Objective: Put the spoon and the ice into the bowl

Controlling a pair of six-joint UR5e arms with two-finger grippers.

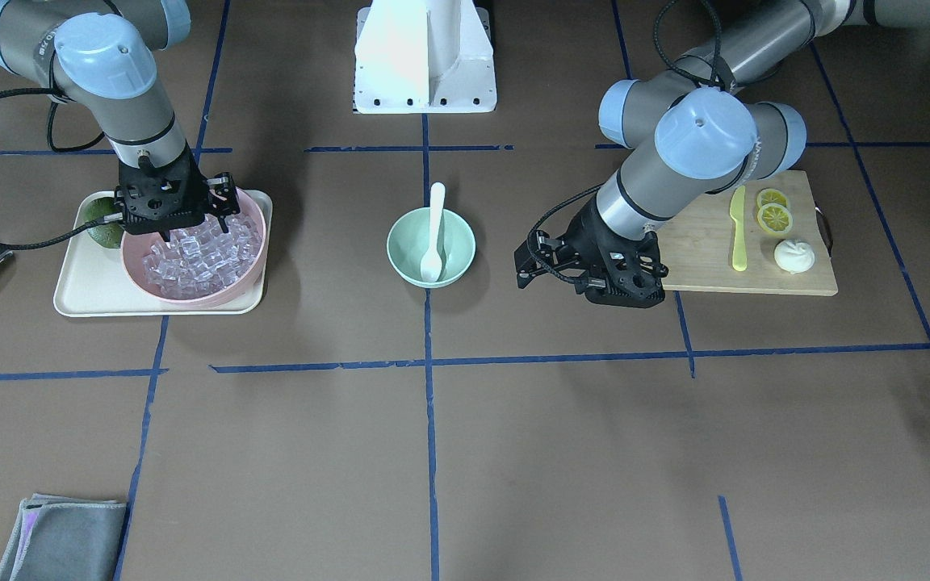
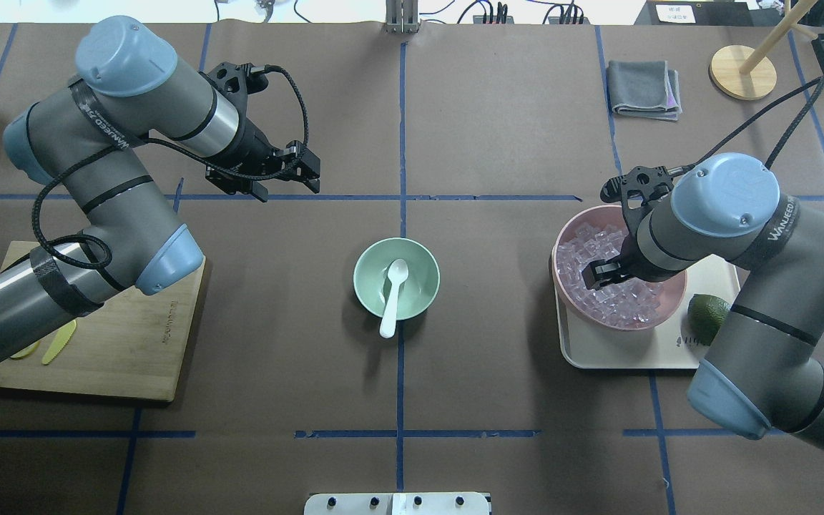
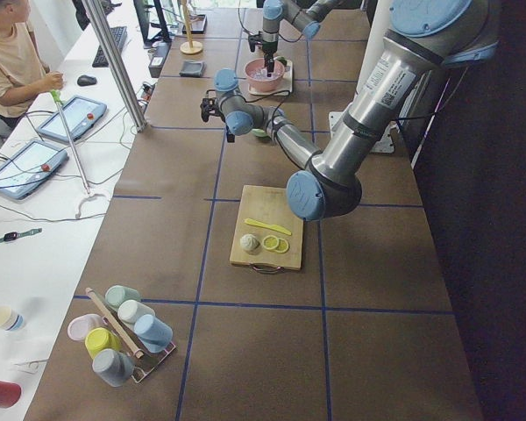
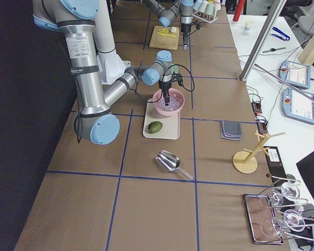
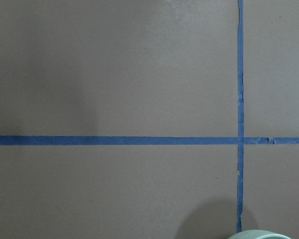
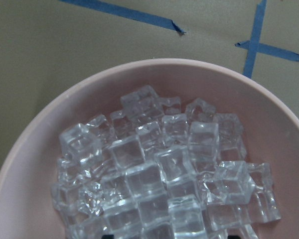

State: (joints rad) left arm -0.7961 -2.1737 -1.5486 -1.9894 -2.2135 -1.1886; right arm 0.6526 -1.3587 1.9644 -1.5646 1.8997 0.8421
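The white spoon [image 1: 433,234] lies in the mint-green bowl [image 1: 400,242] at the table's middle, scoop down and handle over the rim; both also show in the overhead view, spoon [image 2: 392,290] and bowl [image 2: 365,275]. The ice [image 1: 198,258] fills a larger pink bowl [image 1: 247,270]. My right gripper [image 2: 601,275] is open and points down into the ice [image 6: 159,179], with its fingertips just visible at the bottom edge of the right wrist view. My left gripper [image 2: 297,175] is open and empty above bare table, near the mint-green bowl, whose rim [image 5: 259,234] shows in the left wrist view.
The pink bowl stands on a cream tray [image 1: 85,298] with a green fruit [image 2: 707,315]. A wooden cutting board [image 1: 707,250] holds a yellow-green knife [image 1: 738,230], lemon slices and a bun. A grey cloth [image 2: 644,87] and a metal scoop [image 4: 170,159] lie further off.
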